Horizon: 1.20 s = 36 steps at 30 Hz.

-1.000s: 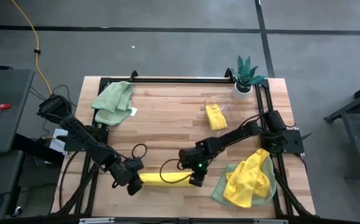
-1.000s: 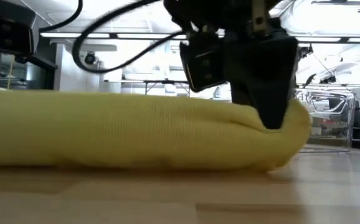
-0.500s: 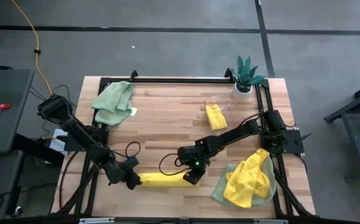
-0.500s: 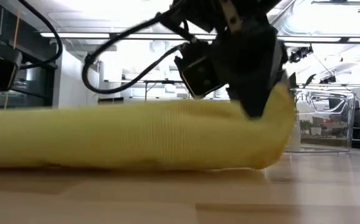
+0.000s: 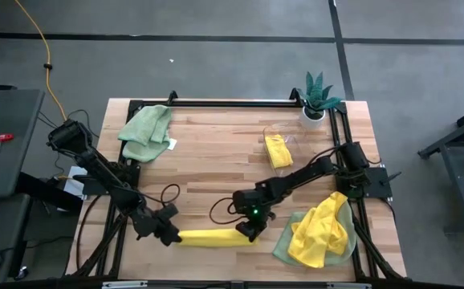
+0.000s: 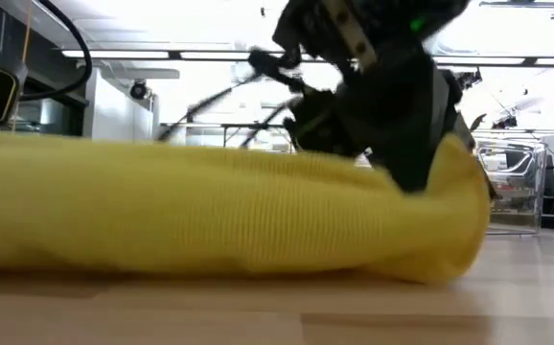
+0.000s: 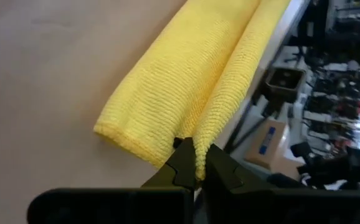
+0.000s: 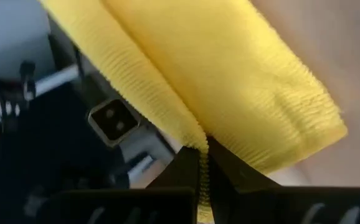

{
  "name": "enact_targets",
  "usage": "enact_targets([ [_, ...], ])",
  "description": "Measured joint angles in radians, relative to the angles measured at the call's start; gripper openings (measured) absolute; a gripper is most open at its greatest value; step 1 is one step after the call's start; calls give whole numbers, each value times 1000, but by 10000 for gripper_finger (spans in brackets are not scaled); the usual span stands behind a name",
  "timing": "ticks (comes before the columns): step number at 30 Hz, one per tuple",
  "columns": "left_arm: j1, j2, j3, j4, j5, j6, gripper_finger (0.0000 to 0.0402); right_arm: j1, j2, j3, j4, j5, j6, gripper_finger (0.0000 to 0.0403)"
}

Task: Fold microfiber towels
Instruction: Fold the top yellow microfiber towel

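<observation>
Nearest the front edge of the table (image 5: 216, 152): a yellow towel (image 5: 208, 237) already doubled into a long narrow band, stretched between both arms; left gripper (image 5: 171, 236) pinched tight on one end's edge (image 7: 195, 163), right gripper (image 5: 248, 234) pinched tight on the other end's edge (image 8: 200, 148); band resting on the wood along most of its length in the low view (image 6: 210, 220).

Step in hand, by the look of it: laying the folded edge down level to finish a lengthwise fold. To do well: keep both pinches on the same edge layer; hold even tension so no sag or twist in the middle; lower both ends together; line up the top edge over the lower one before letting go; press flat, no dragging across the wood.

Further right: a heap of yellow towel over sage green towel (image 5: 322, 233), still to fold. Further back: a small folded yellow towel (image 5: 277, 150) mid-table; a crumpled green towel (image 5: 145, 132) at the far left corner; a potted plant (image 5: 318, 95) at the far right corner.
</observation>
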Motion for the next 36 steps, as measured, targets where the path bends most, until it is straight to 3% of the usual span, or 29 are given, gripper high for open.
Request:
enact_targets([
  [9, 1, 14, 0, -80, -11, -12, 0, 6, 0, -52, 105, 82, 88, 0],
  [16, 3, 14, -2, -90, -49, 93, 0, 9, -10, -55, 148, 96, -28, 0],
  [30, 4, -3, -1, -288, -213, 426, 0, -14, -128, -55, -52, 549, -347, 0],
  [36, 4, -85, 71, -468, -286, 632, 0, 0, -168, -55, -87, 668, -450, 0],
])
